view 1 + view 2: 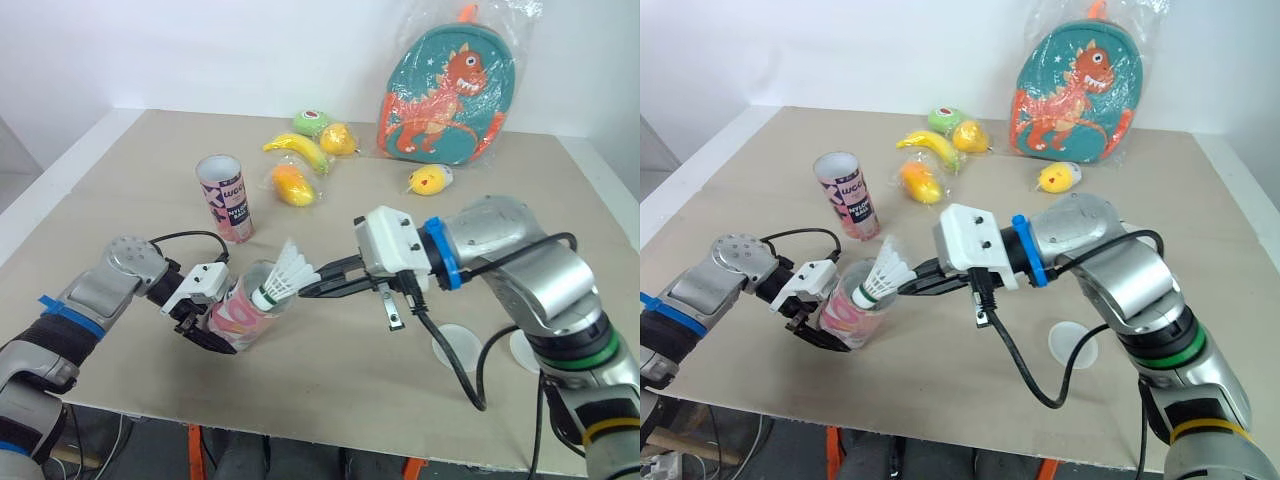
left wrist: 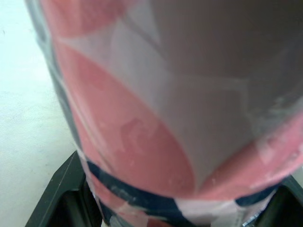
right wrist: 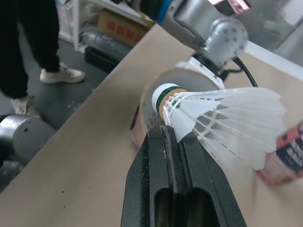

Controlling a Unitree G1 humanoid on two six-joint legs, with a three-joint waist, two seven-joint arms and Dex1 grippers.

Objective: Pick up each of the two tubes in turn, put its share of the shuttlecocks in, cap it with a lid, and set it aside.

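Over the bench (image 1: 350,395), right claw (image 1: 305,290) pinches the light, squashy-looking shuttlecock (image 1: 290,268) by its feathers; left claw (image 1: 213,330) hugs the tube (image 1: 250,308).

Left gripper (image 1: 205,325) clamps a pink tube (image 1: 240,315) tilted at lower centre-left, right gripper (image 1: 305,290) pinches a white shuttlecock (image 1: 285,272) cork-first at its mouth, second tube (image 1: 225,198) upright above it, round lid (image 1: 457,347) flat at lower right.
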